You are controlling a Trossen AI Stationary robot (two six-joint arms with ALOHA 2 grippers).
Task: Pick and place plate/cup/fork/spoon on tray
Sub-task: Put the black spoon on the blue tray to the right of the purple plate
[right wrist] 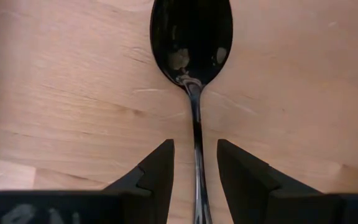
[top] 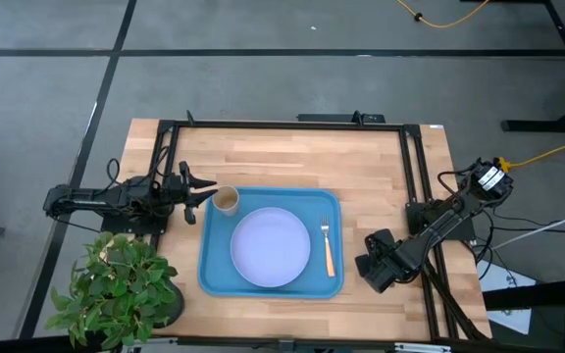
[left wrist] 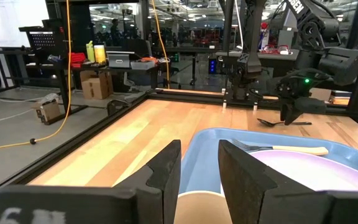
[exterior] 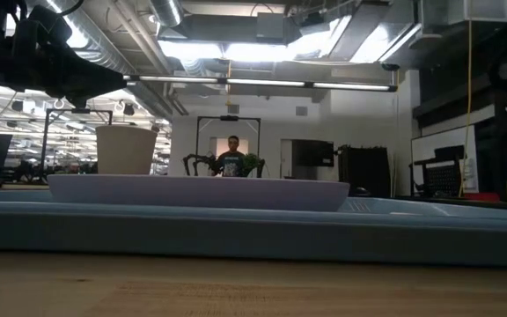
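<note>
The blue tray (top: pixel 271 286) holds the lavender plate (top: pixel 270 247), the fork (top: pixel 328 250) to the plate's right, and the tan cup (top: pixel 226 200), upright in the tray's far left corner. My left gripper (top: pixel 204 196) is open just to the left of the cup and a little above it; the cup's rim (left wrist: pixel 197 210) shows between its fingers. My right gripper (top: pixel 376 267) is open, low over the table to the right of the tray. The dark spoon (right wrist: pixel 192 37) lies flat on the wood, its handle (right wrist: pixel 197 143) between the fingers with a gap on each side.
A potted plant (top: pixel 116 289) stands at the table's near left corner. A dark metal frame (top: pixel 282 125) runs along the far, left and right edges. Bare wood lies beyond the tray's far rim. A person (exterior: pixel 232 157) stands far back in the room.
</note>
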